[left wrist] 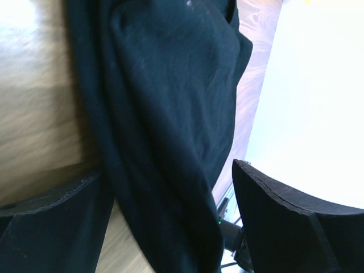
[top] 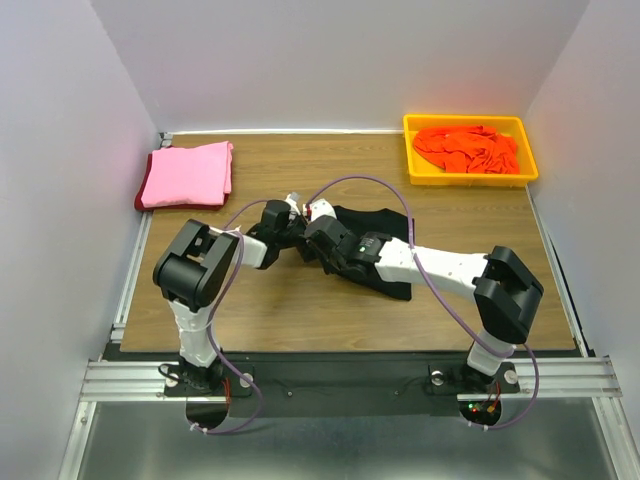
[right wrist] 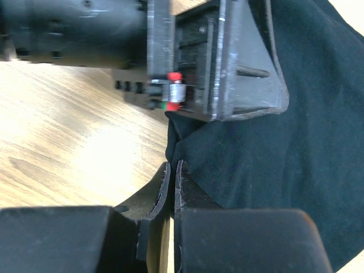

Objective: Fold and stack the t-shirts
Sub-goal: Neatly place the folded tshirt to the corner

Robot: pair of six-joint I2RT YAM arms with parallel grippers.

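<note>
A black t-shirt [top: 375, 232] lies mostly flat at the middle of the table, partly under my right arm. My left gripper [top: 296, 212] is at the shirt's left end. In the left wrist view, it [left wrist: 168, 173] stands open wide, with a raised fold of the black t-shirt [left wrist: 170, 114] running between its fingers [left wrist: 284, 222]. My right gripper [top: 318, 233] is right beside it. In the right wrist view, this gripper [right wrist: 172, 169] is shut, its tips pinching the edge of the black t-shirt [right wrist: 267, 153].
A folded pink t-shirt [top: 187, 172] lies on a dark red one [top: 139, 198] at the back left. A yellow tray [top: 412, 165] at the back right holds a crumpled orange t-shirt [top: 468, 148]. White walls enclose the table on three sides.
</note>
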